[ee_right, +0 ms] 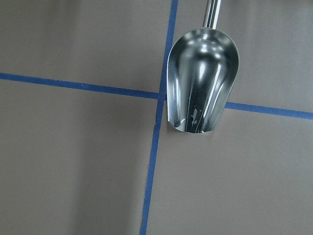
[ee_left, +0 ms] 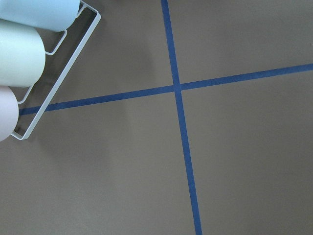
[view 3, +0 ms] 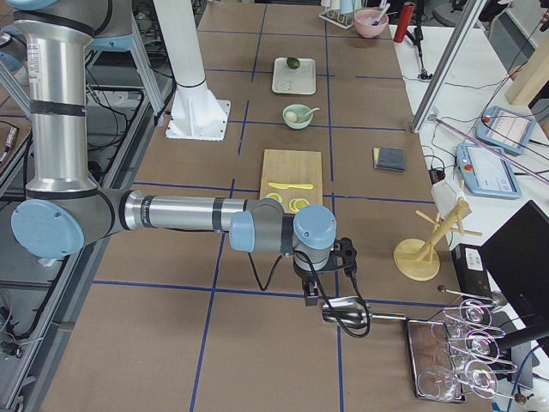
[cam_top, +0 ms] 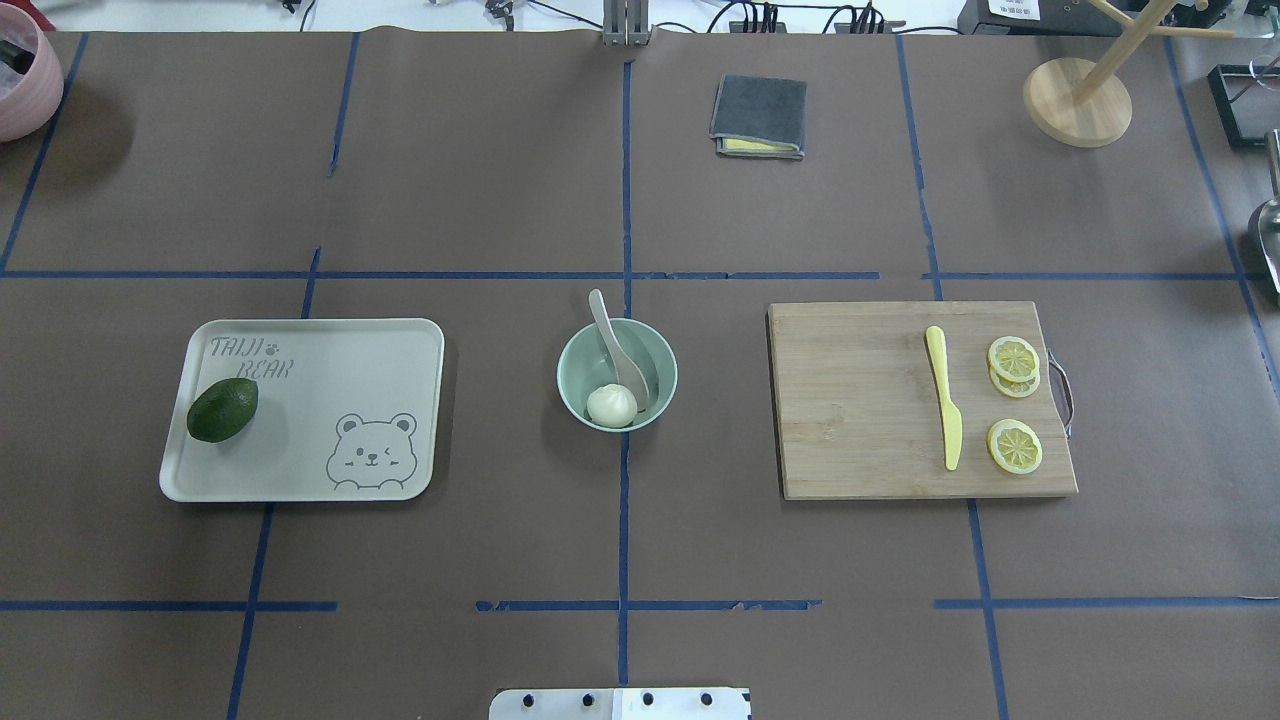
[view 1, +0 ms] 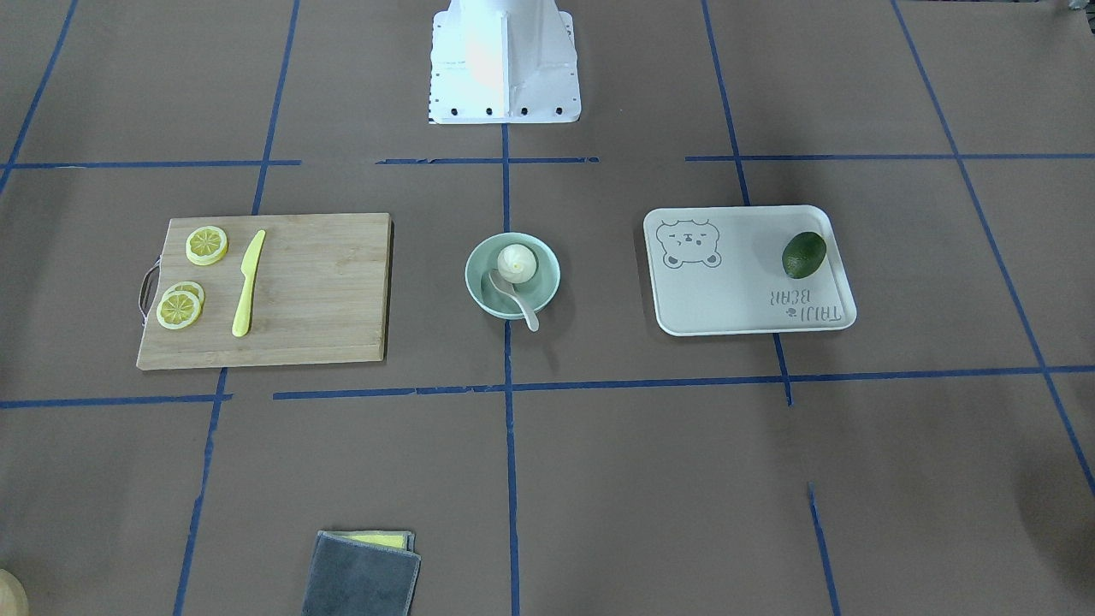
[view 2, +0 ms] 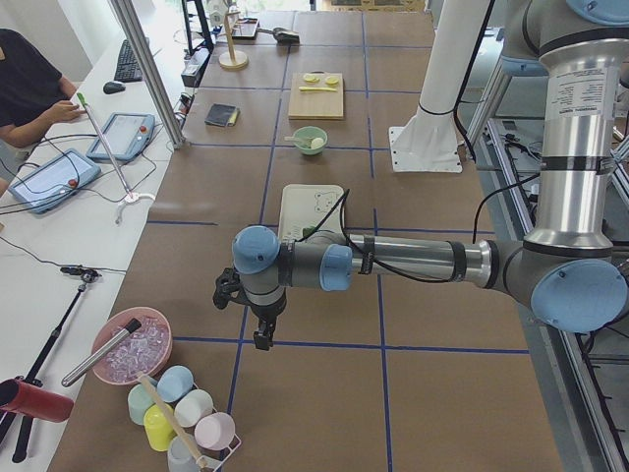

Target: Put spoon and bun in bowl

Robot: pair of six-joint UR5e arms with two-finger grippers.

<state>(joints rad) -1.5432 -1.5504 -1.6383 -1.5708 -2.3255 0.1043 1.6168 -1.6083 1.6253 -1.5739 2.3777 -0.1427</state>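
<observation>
The pale mint-green bowl point(view 1: 550, 293) stands at the table's centre, also in the overhead view point(cam_top: 571, 362). The white pleated bun point(view 1: 517, 262) point(cam_top: 611, 405) lies inside it. The cream spoon point(view 1: 518, 305) point(cam_top: 611, 338) rests in the bowl with its scoop beside the bun and its handle over the rim. Both arms are far from the bowl, out at the table's ends. My left gripper point(view 2: 260, 339) and my right gripper point(view 3: 310, 296) show only in the side views, and both are open. Neither wrist view shows fingers.
A cutting board point(cam_top: 860, 420) with a yellow knife point(cam_top: 944, 410) and lemon slices point(cam_top: 1014, 445) is right of the bowl. A bear tray point(cam_top: 380, 350) holds an avocado point(cam_top: 222, 409). A grey cloth point(cam_top: 759, 117), a metal scoop point(ee_right: 203, 81) and a cup rack point(ee_left: 19, 63) lie farther out.
</observation>
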